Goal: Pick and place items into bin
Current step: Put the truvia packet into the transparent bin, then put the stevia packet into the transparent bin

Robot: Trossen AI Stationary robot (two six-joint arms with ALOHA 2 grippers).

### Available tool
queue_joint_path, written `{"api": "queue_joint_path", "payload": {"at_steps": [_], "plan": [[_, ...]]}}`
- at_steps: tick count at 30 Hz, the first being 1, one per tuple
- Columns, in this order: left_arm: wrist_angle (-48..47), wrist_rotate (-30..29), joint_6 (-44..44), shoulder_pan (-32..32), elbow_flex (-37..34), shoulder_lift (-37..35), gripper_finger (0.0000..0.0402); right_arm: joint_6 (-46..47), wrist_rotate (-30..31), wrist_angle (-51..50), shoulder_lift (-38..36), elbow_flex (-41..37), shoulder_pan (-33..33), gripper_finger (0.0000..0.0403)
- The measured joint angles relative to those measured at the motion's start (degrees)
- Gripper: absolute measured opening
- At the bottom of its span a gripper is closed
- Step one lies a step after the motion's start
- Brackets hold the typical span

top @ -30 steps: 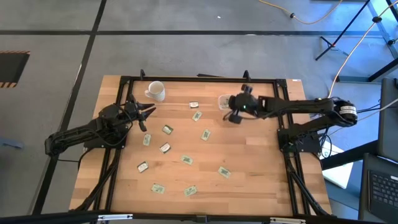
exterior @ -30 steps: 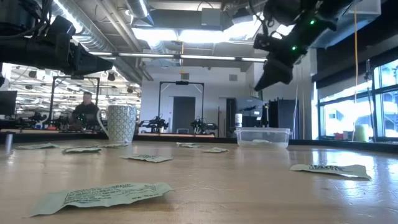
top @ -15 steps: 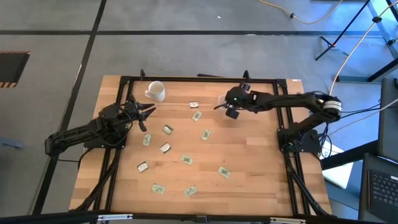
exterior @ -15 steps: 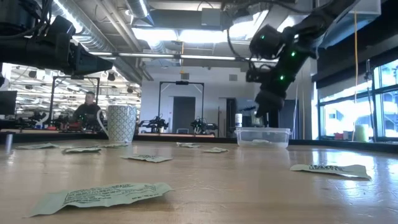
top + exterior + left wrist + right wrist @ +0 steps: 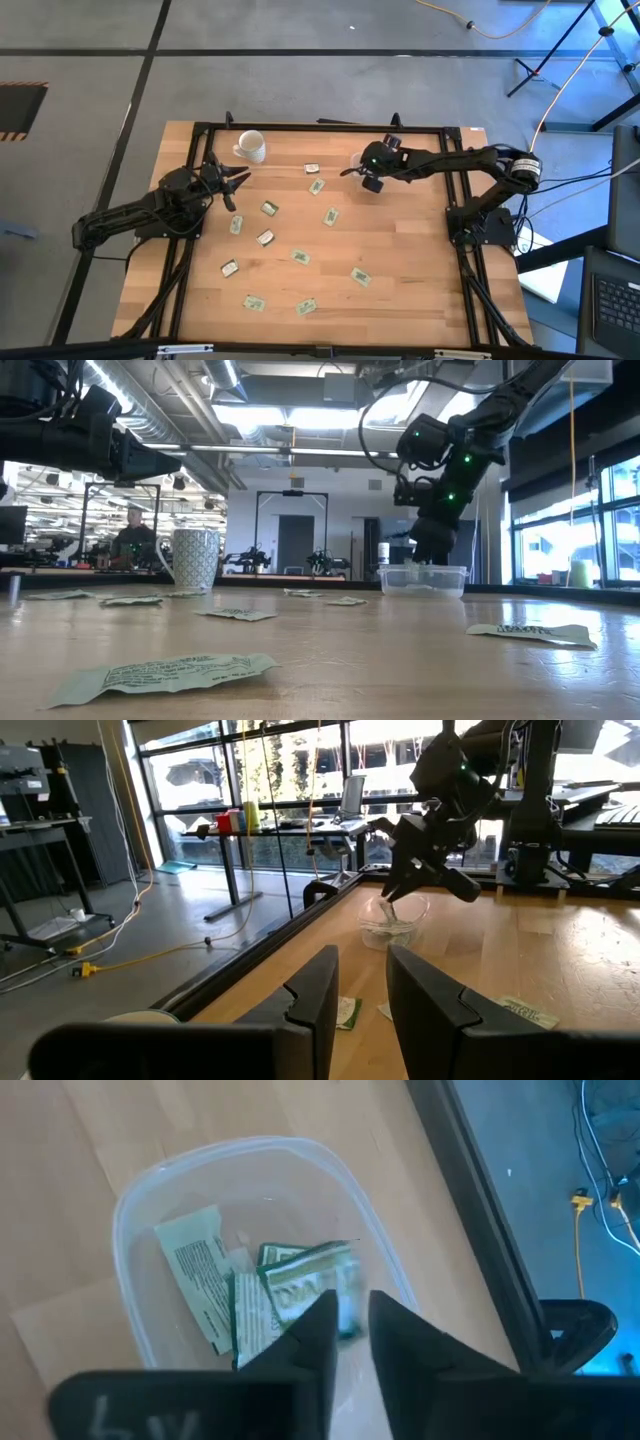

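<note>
Packets [image 5: 215, 1290] first: seeing three or so down inside bin [image 5: 130, 1210], one of them blurred just past the fingertips [image 5: 318, 1312]. Plenty more scattered over the table [image 5: 400, 250], e.g. [image 5: 268, 208], looking the same as a second ago.

Bin-wise: parked near the far edge of the table, right of mug [image 5: 250, 146] and well apart from it. Hasn't budged.

Now the actual change. Right gripper [image 5: 345, 1315]: was up high and just off to the side of the bin a second ago, then swung in half a second back, and is now dipped lower, right over the bin with tips about at rim level in the low view [image 5: 430, 558]. Parted by a narrow gap, nothing pinched in it, so calling that released.

Left gripper [image 5: 360, 990]: same spot as before, hovering at the left side of the table near the mug, slack and apart, gripping nothing. Zero movement there across all three moments.
</note>
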Motion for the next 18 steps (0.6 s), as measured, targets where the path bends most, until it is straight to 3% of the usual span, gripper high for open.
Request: {"api": "queue_joint_path", "payload": {"at_steps": [6, 11, 13, 18], "plan": [[0.0, 0.0, 0.0, 0.0, 0.0, 0.0, 0.0082, -0.1, 0.1, -2.2, -1.1, 0.7, 0.0, 0.0118], [0.0, 0.0, 0.0, 0.0, 0.0, 0.0, 0.0082, 2.5, -0.6, -7.6, -5.5, 5.0, 1.1, 0.0127], [0.0, 0.0, 0.0, 0.0, 0.0, 0.0, 0.0082, 1.2, -5.4, -7.5, -7.1, 6.0, 2.2, 0.0127], [0.0, 0.0, 0.0, 0.0, 0.0, 0.0, 0.0082, -1.5, -26.9, -4.6, -7.9, 6.5, 4.5, 0.0127]]}}
